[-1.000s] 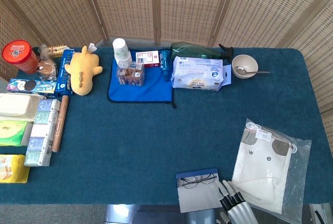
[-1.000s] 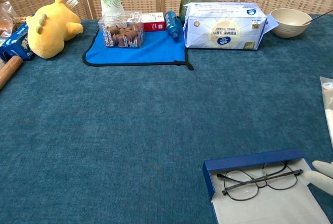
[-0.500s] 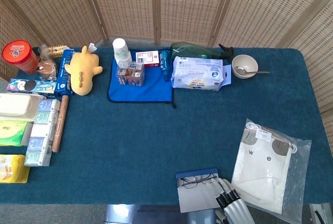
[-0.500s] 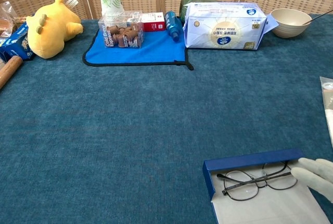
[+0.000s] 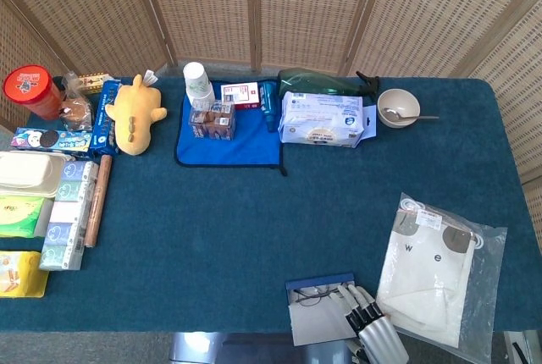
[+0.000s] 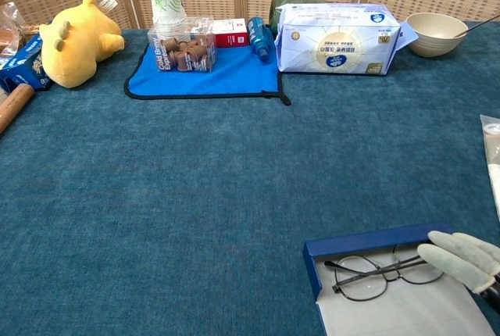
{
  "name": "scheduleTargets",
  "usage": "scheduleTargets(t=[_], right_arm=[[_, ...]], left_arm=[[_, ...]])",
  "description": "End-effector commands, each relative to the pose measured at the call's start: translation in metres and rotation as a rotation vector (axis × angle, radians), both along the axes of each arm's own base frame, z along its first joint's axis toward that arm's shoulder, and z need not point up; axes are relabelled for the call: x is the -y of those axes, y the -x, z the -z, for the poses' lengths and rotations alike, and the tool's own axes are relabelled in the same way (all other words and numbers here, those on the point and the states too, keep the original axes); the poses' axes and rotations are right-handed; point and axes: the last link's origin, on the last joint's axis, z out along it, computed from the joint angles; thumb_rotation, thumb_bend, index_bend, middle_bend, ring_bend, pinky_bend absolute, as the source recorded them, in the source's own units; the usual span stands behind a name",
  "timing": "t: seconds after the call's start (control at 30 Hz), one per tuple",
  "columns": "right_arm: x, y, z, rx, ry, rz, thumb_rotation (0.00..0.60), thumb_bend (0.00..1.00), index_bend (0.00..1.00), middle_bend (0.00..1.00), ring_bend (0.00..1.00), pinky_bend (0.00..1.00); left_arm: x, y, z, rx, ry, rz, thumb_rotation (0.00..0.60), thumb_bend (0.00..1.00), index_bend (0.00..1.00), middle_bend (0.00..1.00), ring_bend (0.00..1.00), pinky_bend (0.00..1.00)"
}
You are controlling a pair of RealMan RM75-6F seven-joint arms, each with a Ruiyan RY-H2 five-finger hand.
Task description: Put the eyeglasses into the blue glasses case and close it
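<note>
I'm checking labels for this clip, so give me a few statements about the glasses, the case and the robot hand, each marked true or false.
1. The eyeglasses lie inside the open blue glasses case. True.
2. The case is closed. False: its flap lies open.
3. The right robot hand reaches over the right end of the case. True.
4. The left robot hand holds the eyeglasses. False: no left hand shows in either view.
5. A spoon rests in the bowl. True.
</note>
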Motion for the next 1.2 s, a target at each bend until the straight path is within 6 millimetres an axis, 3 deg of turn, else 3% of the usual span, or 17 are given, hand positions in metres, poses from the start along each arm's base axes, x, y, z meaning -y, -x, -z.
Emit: scheduleTargets(t=[0.03, 0.7, 0.93, 1.07, 1.2], right_arm=[[-0.001, -0.003, -0.001, 0.009, 0.003, -0.011, 0.600, 0.16, 0.00, 0.04, 0.01, 0.16], [0.000, -0.037, -0.017, 0.074, -0.014, -0.065, 0.600, 0.15, 0.00, 0.05, 0.04, 0.17], [0.008, -0.048, -0.019, 0.088, -0.032, -0.068, 0.600, 0.16, 0.23, 0.14, 0.10, 0.20], [0.012, -0.052, -0.019, 0.073, -0.038, -0.073, 0.600, 0.22, 0.24, 0.15, 0.10, 0.20], [0.009, -0.050, -0.021, 0.048, -0.032, -0.071, 0.600, 0.24, 0.20, 0.14, 0.09, 0.20]], left_arm=[[0.001, 0.000, 0.000, -0.001, -0.003, -0.003, 0.600, 0.29, 0.19, 0.14, 0.00, 0.00], [0.005, 0.008, 0.000, 0.010, -0.011, -0.017, 0.600, 0.29, 0.19, 0.14, 0.00, 0.00], [0.006, 0.012, 0.003, 0.014, -0.001, -0.032, 0.600, 0.29, 0.19, 0.14, 0.00, 0.00], [0.005, 0.015, 0.004, 0.014, 0.001, -0.043, 0.600, 0.29, 0.19, 0.14, 0.00, 0.00], [0.003, 0.017, 0.004, 0.016, 0.003, -0.045, 0.600, 0.29, 0.19, 0.14, 0.00, 0.00]])
